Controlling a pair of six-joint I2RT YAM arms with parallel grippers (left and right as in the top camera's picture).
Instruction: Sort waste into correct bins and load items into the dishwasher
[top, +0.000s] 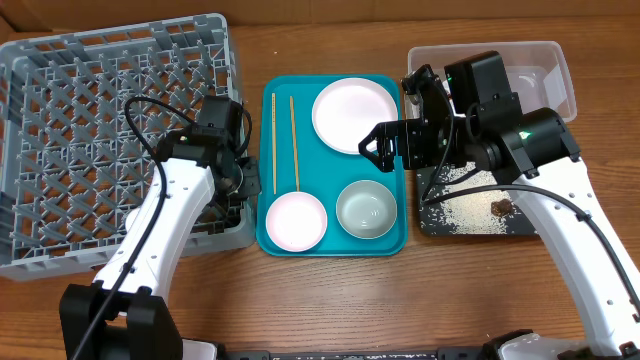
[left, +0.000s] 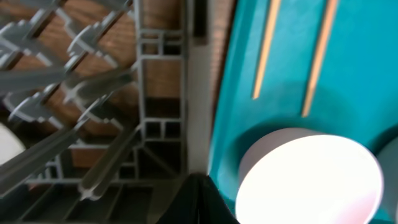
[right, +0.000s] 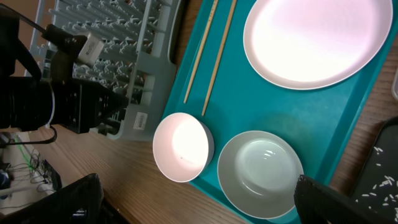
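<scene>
The grey dishwasher rack (top: 90, 140) (left: 93, 93) fills the left of the table. On the teal tray (top: 395, 240) lie the pale plate (top: 354, 115) (right: 317, 40), two chopsticks (top: 294, 140) (left: 266, 50) (right: 202, 53), a pink bowl (top: 296, 221) (left: 311, 180) (right: 181, 146) and a grey-green bowl (top: 367, 210) (right: 261, 173). My left gripper (top: 240, 188) (left: 199, 199) is shut and holds nothing, between the rack's right wall and the tray, just left of the pink bowl. My right gripper (top: 372, 148) (right: 199, 193) hangs wide open above the tray, at its right edge, between the plate and the grey-green bowl. The clear bin (top: 545, 70) stands at the back right. The waste is on a black tray at the right.
A black tray (top: 470, 215) with white grains and a brown lump (top: 498, 207) lies right of the teal tray, under my right arm. My left arm (right: 56, 102) shows beside the rack in the right wrist view. Bare wood runs along the table's front.
</scene>
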